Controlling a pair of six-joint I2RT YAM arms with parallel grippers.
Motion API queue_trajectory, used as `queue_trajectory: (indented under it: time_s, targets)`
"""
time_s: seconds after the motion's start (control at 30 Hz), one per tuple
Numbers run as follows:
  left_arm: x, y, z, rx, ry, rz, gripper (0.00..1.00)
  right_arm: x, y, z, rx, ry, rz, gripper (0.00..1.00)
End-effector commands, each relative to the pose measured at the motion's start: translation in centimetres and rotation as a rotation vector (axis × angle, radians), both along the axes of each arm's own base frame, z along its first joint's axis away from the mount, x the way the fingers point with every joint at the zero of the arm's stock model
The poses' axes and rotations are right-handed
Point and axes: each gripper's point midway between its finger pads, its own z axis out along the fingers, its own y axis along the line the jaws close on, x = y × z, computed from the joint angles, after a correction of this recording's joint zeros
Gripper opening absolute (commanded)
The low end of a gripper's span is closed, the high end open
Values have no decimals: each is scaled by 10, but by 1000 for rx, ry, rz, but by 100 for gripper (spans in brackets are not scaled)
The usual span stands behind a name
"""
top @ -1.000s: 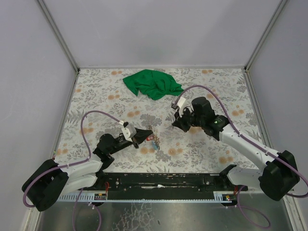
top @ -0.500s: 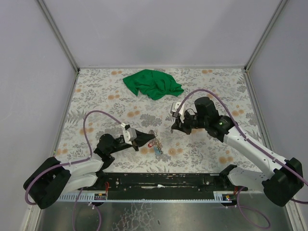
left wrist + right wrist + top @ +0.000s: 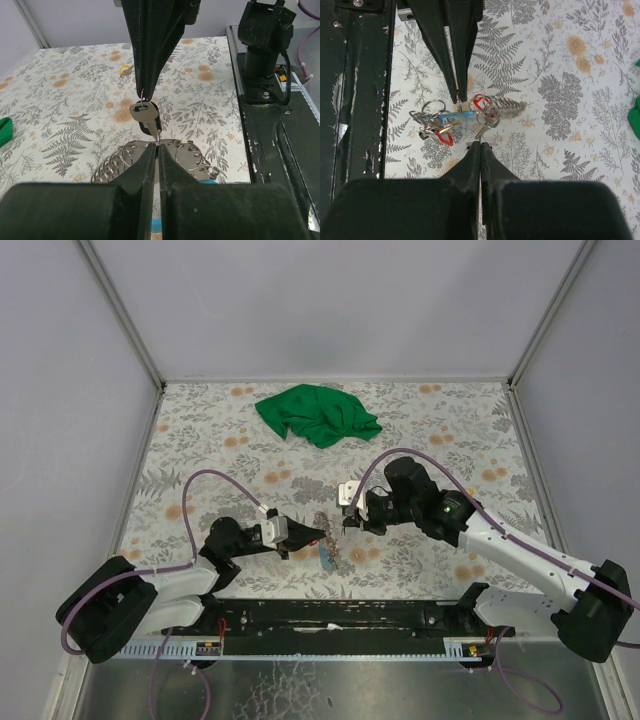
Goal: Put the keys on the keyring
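The keyring [image 3: 507,106], a grey chain of wire loops, hangs over the floral table from the left gripper's tips; it also shows in the left wrist view [image 3: 117,160]. Red tags [image 3: 444,137] and a light blue tag [image 3: 451,116] sit in the bunch. My left gripper [image 3: 157,146] is shut on a thin loop of the keyring; it enters the right wrist view from above [image 3: 459,97]. My right gripper [image 3: 480,144] is shut on a silver key [image 3: 485,127], and comes in from above in the left wrist view [image 3: 144,91]. In the top view both grippers [image 3: 318,532] [image 3: 348,522] meet over the bunch [image 3: 326,548].
A crumpled green cloth [image 3: 318,415] lies at the back of the table. A tiny dark-and-yellow item [image 3: 125,69] lies beyond the grippers. The black rail [image 3: 355,100] runs along the near edge, with the right arm's base [image 3: 262,45] on it.
My right gripper has moved left and down to meet the left gripper at the key bunch. The left gripper has pushed slightly right with the keyring.
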Motion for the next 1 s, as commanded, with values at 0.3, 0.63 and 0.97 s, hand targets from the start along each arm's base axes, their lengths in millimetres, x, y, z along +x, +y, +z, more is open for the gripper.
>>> queue_trajectory:
  time_s: [0.3, 0.63, 0.97]
  targets:
    - [9, -1, 19, -39, -117, 28, 0, -7, 13, -4, -31, -135, 39, 0]
    - [10, -1, 21, -51, -100, 35, 0, -4, 23, -5, -33, -175, 9, 0]
    - [13, 0, 23, -58, -94, 49, 0, -7, 27, -2, -17, -166, 20, 0]
